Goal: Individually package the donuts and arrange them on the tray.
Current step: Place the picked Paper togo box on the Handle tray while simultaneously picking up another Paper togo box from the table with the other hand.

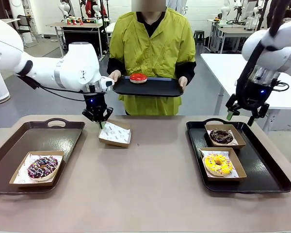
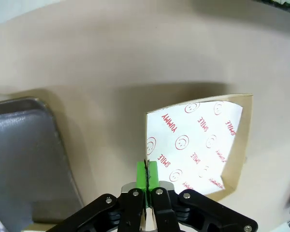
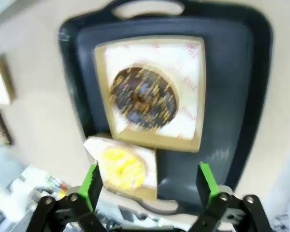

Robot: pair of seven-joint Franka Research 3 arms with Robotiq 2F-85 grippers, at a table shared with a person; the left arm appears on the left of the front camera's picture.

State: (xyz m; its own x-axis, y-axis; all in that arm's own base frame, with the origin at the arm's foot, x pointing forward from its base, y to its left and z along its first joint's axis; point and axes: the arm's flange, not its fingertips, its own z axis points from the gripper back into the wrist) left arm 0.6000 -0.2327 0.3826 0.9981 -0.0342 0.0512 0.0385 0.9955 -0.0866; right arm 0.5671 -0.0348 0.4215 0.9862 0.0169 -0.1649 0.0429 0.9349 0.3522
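Note:
My left gripper (image 1: 98, 122) (image 2: 147, 175) is shut on the left rim of an empty cardboard box (image 1: 115, 133) (image 2: 198, 145) lined with printed paper, mid-table. My right gripper (image 1: 242, 116) (image 3: 149, 183) hangs open above the right tray (image 1: 271, 170) (image 3: 232, 96). That tray carries a boxed dark chocolate donut (image 1: 221, 136) (image 3: 142, 96) and a boxed yellow-iced donut (image 1: 218, 164) (image 3: 121, 166). A chocolate donut with coloured sprinkles (image 1: 42, 167) lies boxed on the left tray (image 1: 19, 141) (image 2: 24, 159). The person holds a black tray (image 1: 155, 88) with the red-glazed donut (image 1: 138, 77) on it.
The person stands at the far edge, both hands on the held tray. Bare tabletop (image 1: 150, 179) lies between the two trays. The left tray's corner is close beside my left gripper.

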